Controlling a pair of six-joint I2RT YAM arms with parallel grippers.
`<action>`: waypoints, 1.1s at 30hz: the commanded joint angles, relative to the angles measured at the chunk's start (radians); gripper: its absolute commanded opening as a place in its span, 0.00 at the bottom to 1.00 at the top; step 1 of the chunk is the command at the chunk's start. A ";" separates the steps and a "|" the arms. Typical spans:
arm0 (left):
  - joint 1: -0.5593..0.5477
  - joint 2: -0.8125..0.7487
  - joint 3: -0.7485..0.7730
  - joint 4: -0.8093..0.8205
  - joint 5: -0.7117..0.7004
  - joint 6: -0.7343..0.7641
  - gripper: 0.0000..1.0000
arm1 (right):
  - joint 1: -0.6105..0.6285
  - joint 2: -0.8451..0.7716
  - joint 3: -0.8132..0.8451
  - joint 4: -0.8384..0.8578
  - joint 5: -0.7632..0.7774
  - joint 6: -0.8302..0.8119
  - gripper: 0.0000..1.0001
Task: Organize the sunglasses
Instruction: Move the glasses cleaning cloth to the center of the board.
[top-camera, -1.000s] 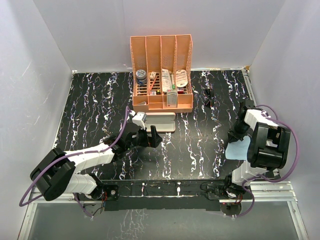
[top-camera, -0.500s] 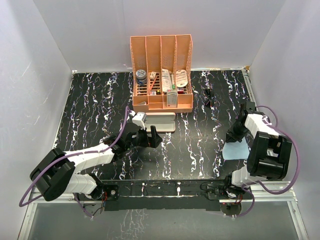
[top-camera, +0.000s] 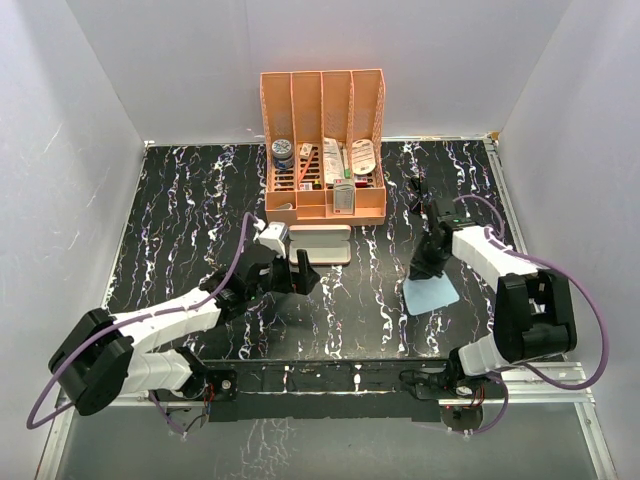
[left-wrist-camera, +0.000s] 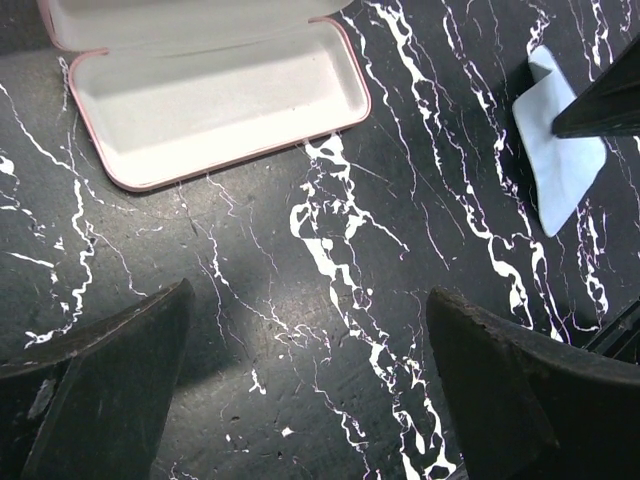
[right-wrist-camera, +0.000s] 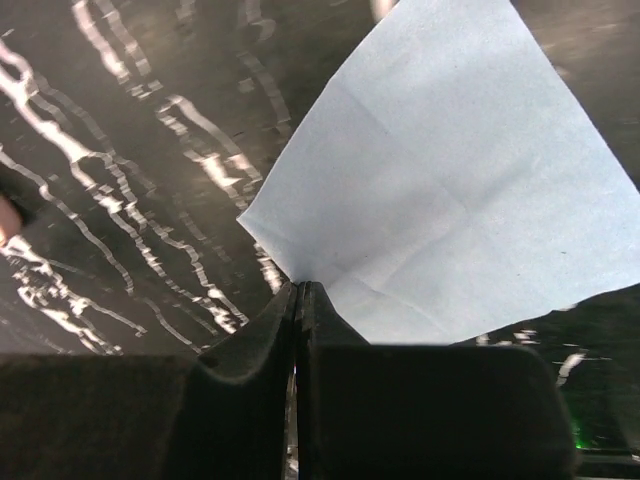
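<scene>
1. left gripper (top-camera: 298, 272) (left-wrist-camera: 310, 400): jaws spread as wide as they go, nothing between them, touching nothing.
2. hovering over bare black marbled table (top-camera: 200, 200), just on the near side of the pink case (top-camera: 320, 243) (left-wrist-camera: 215, 95); case open, lid back, nothing inside.
3. right gripper (top-camera: 428, 268) (right-wrist-camera: 300, 300): fingers pressed together, clamped on one corner of the blue cloth (top-camera: 432, 295) (right-wrist-camera: 450, 200) (left-wrist-camera: 560, 160).
4. rest of the cloth spreading out toward the near edge; cannot tell if lying flat or lifted.
5. sunglasses (top-camera: 418, 195): on the table, just right of the orange organizer (top-camera: 323, 140), beyond the right gripper, apart from both grippers and from the case.
</scene>
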 joint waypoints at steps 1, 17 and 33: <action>-0.004 -0.057 0.051 -0.080 -0.036 0.018 0.99 | 0.114 0.026 0.062 0.083 -0.016 0.095 0.00; -0.003 -0.143 0.093 -0.230 -0.118 0.042 0.99 | 0.484 0.205 0.163 0.209 -0.022 0.258 0.00; -0.007 -0.161 0.094 -0.264 -0.107 0.017 0.99 | 0.504 0.160 0.130 0.213 0.047 0.243 0.00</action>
